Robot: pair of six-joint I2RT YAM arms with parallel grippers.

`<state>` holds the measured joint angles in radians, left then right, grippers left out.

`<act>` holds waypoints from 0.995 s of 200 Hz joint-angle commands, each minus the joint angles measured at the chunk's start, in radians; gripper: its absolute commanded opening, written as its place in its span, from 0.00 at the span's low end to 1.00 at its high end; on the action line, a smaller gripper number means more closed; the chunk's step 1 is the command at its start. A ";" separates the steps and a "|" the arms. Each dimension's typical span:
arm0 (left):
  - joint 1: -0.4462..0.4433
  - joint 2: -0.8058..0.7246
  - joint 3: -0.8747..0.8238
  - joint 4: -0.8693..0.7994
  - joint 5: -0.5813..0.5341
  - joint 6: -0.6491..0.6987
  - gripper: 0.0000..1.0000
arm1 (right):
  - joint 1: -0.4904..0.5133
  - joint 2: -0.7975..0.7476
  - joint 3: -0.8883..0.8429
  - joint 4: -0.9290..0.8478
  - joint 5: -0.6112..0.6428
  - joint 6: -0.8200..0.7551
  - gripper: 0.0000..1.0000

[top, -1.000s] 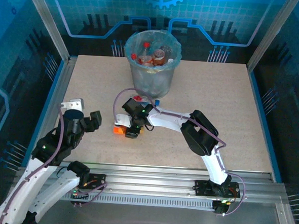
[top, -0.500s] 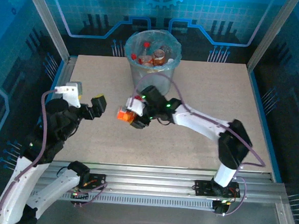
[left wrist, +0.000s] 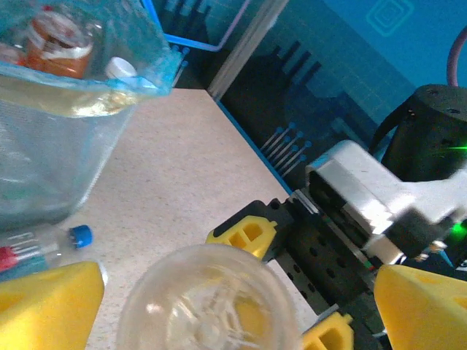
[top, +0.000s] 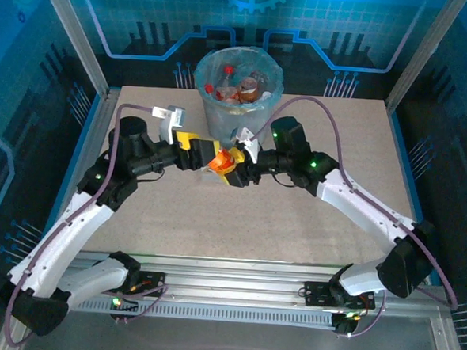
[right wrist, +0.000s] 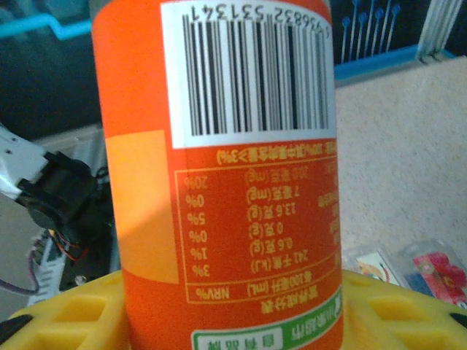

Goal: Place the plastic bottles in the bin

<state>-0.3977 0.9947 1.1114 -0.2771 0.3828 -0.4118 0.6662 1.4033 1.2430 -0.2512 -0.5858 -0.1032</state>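
My right gripper (top: 235,169) is shut on an orange-labelled plastic bottle (top: 218,160), held above the table just in front of the bin (top: 238,120). In the right wrist view the bottle (right wrist: 219,146) shows its barcode, with the yellow fingers (right wrist: 66,313) at its lower end. My left gripper (top: 195,150) faces it from the left, open, and its yellow pads (left wrist: 44,306) stand either side of the bottle's clear base (left wrist: 208,299) with a gap. The bin (left wrist: 51,131) holds several bottles (top: 239,86).
A clear bottle with a blue cap (left wrist: 51,244) lies on the table at the bin's foot. Metal frame posts and blue panels ring the table (top: 319,204).
My right arm lifted the orange bottle off the table and carried it up toward the bin. My left arm swung in from the far left to meet it, and its gripper opened wider.
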 commanded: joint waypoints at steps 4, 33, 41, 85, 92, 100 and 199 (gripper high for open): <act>-0.011 0.000 0.014 0.061 0.051 -0.036 0.96 | -0.011 -0.047 -0.025 0.059 -0.050 0.037 0.48; -0.016 0.010 0.018 0.039 0.052 -0.039 0.92 | -0.011 -0.062 -0.038 0.065 -0.032 0.042 0.48; -0.018 0.013 0.019 0.034 0.059 -0.039 0.90 | -0.012 -0.066 -0.043 0.070 -0.026 0.048 0.48; -0.028 0.028 0.025 0.008 0.107 -0.044 0.80 | -0.012 -0.081 -0.075 0.116 -0.013 0.075 0.48; -0.029 0.031 0.028 0.004 0.112 -0.042 0.80 | -0.011 -0.081 -0.079 0.123 -0.011 0.077 0.48; -0.033 0.035 0.030 0.001 0.116 -0.041 0.80 | -0.011 -0.081 -0.080 0.125 -0.011 0.081 0.48; -0.039 0.035 0.050 -0.008 0.086 -0.037 0.57 | -0.011 -0.115 -0.111 0.146 0.053 0.098 0.60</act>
<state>-0.4316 1.0428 1.1172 -0.2874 0.4686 -0.4454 0.6662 1.3228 1.1454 -0.1436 -0.5758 -0.0170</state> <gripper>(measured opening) 0.596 0.563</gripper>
